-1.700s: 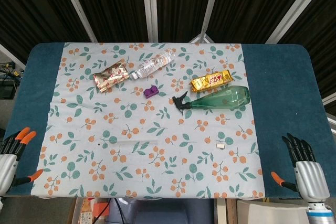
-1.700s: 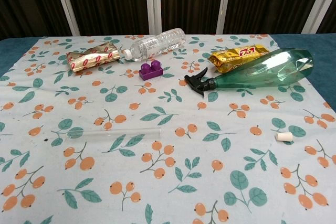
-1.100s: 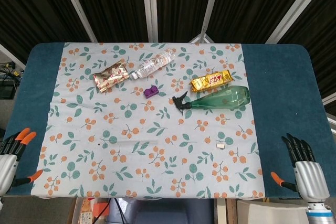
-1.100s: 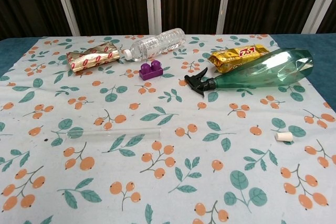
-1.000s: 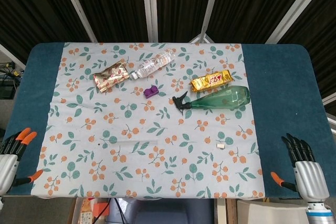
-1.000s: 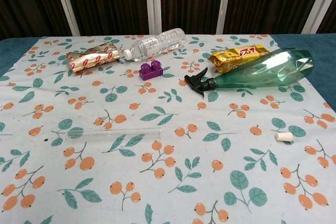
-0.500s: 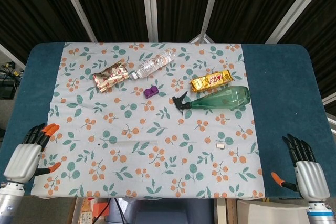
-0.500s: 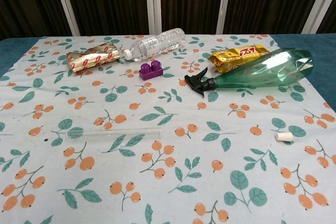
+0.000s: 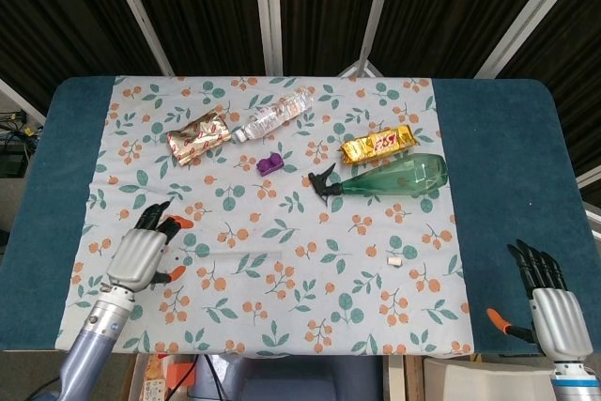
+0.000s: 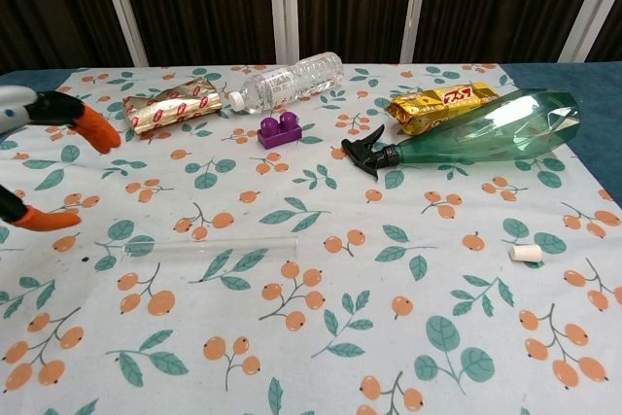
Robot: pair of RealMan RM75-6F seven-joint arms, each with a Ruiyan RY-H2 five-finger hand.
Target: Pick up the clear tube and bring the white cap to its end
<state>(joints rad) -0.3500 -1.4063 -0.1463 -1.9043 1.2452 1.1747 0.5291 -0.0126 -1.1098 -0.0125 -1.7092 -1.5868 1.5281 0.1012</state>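
Dark slatted panels are seen behind a blue table (image 9: 498, 138) spread with a leaf-and-berry cloth (image 10: 321, 337). At the near left, the left hand (image 9: 139, 255) is held over the cloth with its orange-tipped fingers (image 10: 95, 128) spread apart and nothing gripped. Just right of those fingers, the clear tube (image 10: 219, 248) is laid flat, untouched. Well off to the right, the white cap (image 10: 525, 253) is laid on the cloth, with the right hand (image 9: 554, 312) kept beyond it at the table's near corner, fingers apart and empty. Farther back, a green spray bottle (image 10: 486, 133), a gold packet (image 10: 442, 104), a purple brick (image 10: 279, 130) and a water bottle (image 10: 287, 80) are laid
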